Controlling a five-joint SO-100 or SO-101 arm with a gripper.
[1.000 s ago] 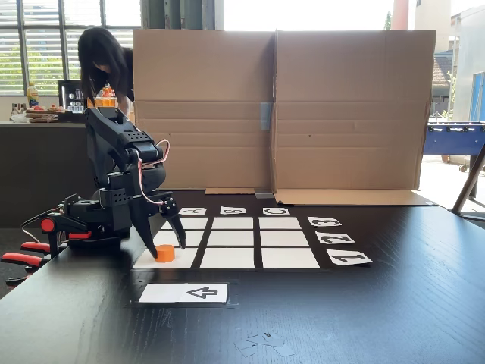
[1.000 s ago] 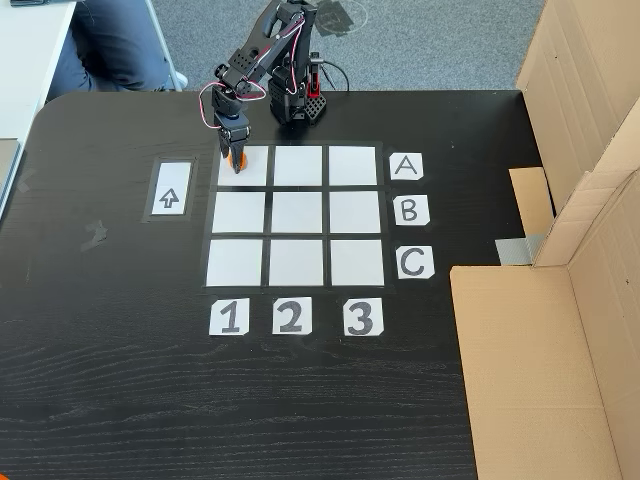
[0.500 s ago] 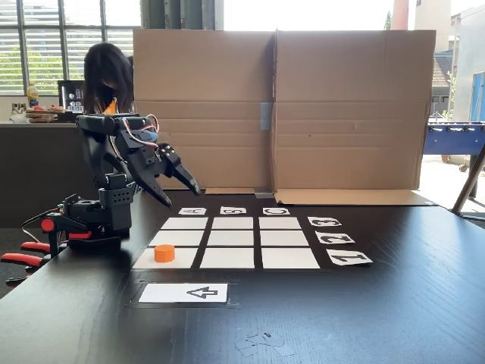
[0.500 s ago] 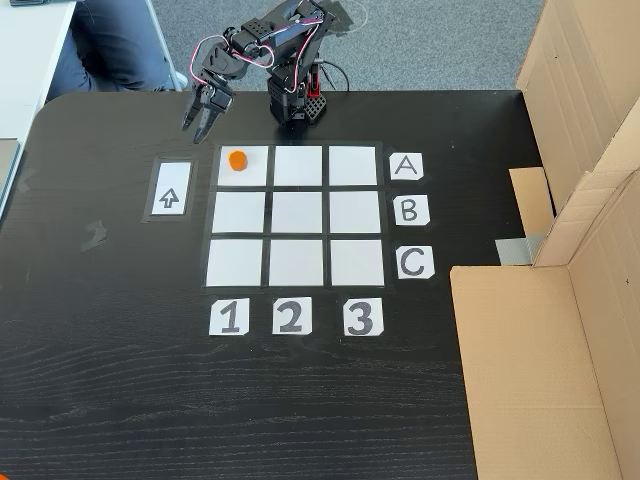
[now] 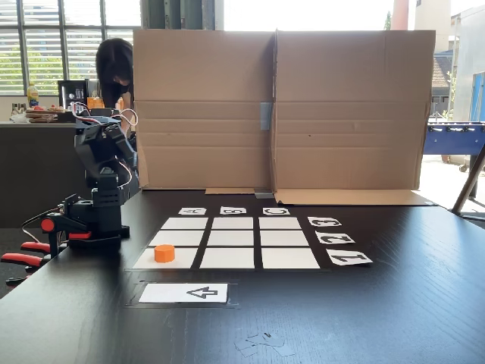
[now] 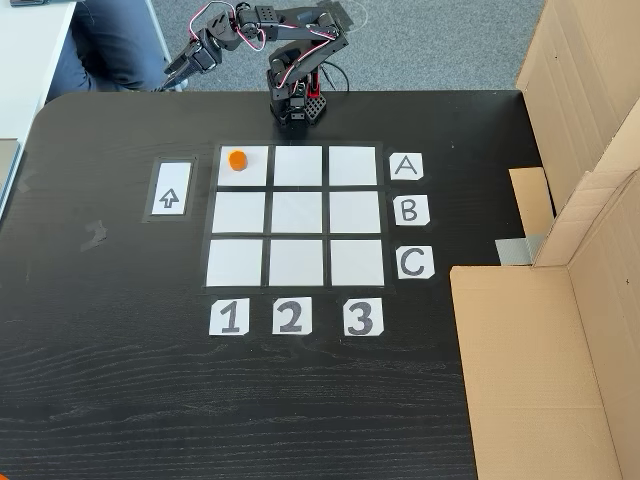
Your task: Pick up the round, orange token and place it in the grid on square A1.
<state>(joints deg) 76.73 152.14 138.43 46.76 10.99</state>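
One token [image 6: 236,159], already sitting flat on square A1 [image 6: 250,172]: the corner cell in the row by the "A" card [image 6: 407,166] and the column above the "1" card [image 6: 229,317]. It lies toward that cell's corner nearest the arrow card [image 6: 170,189] and the arm base, inside the white, not over the black gap. In the low fixed view the same token [image 5: 164,253] stands upright in the grid's near-left cell, arrow card [image 5: 183,293] just in front.

Rest of the grid [image 6: 297,215] carries nothing. Table [image 6: 120,380] otherwise bare dark wood; cardboard screen [image 5: 280,106] along the far edge in the low view.

Gripper [image 6: 175,76] is reached out past the table edge on the arrow card's side of the base, well apart from the token and holding nothing. Fingers together or apart: too small to call; cannot tell. The token lies down and forward of the fingertips, grid side.

Judgement: placement looks done; nothing left but parking the arm.
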